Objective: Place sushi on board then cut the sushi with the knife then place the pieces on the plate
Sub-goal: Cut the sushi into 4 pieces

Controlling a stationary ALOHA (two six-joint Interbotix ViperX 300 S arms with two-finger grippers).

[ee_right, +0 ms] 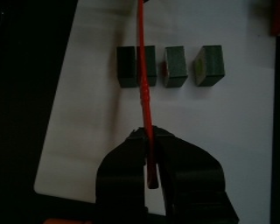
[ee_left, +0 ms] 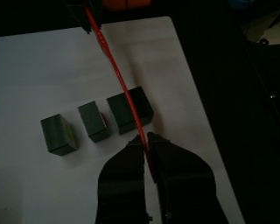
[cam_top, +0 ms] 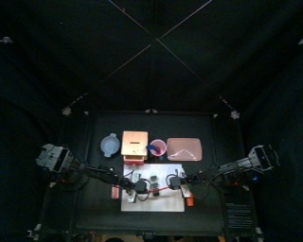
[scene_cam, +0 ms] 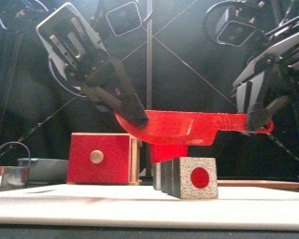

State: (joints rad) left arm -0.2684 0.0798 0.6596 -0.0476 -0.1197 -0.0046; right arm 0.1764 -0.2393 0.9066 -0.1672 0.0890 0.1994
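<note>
A red toy knife (scene_cam: 177, 126) hangs level across the white board (cam_top: 154, 203), held at both ends. My left gripper (scene_cam: 130, 110) is shut on its left end and my right gripper (scene_cam: 258, 119) on its right end. In the left wrist view the knife (ee_left: 113, 74) runs edge-on out of my jaws (ee_left: 146, 144) over the front sushi block (ee_left: 122, 114). In the right wrist view the knife (ee_right: 143, 79) crosses the second block from the front. Four dark green blocks lie in a row with small gaps. The front block's face (scene_cam: 196, 177) shows a red centre. I cannot tell whether the blade touches it.
Along the back stand a blue-grey bowl (cam_top: 110, 145), the wooden box (cam_top: 135, 142) with its red drawer front (scene_cam: 100, 159), the red cup (cam_top: 158, 146) and the pink tray (cam_top: 184, 147). Both arms crowd the space over the board.
</note>
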